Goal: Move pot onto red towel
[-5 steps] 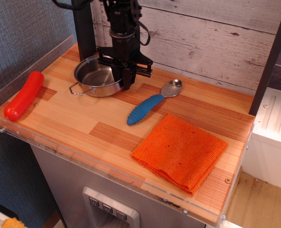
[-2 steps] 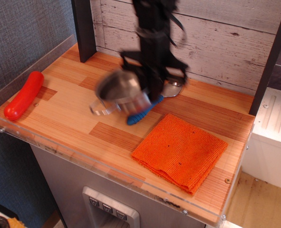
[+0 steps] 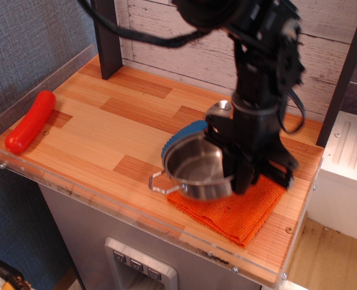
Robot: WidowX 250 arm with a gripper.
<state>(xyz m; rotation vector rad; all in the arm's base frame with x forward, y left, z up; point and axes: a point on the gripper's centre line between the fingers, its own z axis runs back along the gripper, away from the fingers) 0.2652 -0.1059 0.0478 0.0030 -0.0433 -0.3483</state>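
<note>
Pot (image 3: pixel 197 172): a second ago it sat at the back left of the table (image 3: pixel 106 136), my fingers at its right rim. Less than half a second ago it was in the air over the spoon, blurred with travel. Now it hangs at the front right, over the far left part of the towel (image 3: pixel 241 211). Judgement: the carry is nearly done; what is left is to lower, centre and let go.

Single view, items in order.

Pot: shallow, round, shiny steel, tilted with its mouth turned up and toward the camera. One thin wire loop handle sticks out at lower left, past the towel's edge. The other handle is hidden behind my arm. I cannot tell whether the base touches the cloth or floats just above it.

Gripper (image 3: pixel 241 175): my fingers are clenched on the pot's right rim, one inside the wall and one outside, as far as the blur allows.

Towel: orange-red, coarse weave, mostly covered by pot and arm; its right and near corners show.

Spoon (image 3: pixel 193 130): blue handle and metal bowl lie just behind the pot, partly hidden.

Sausage (image 3: pixel 30 121): red, smooth, at the far left edge, well apart, unmoved.

Risk, as judgement: the pot sits left of the towel's middle, so releasing here could leave it half off the cloth.
</note>
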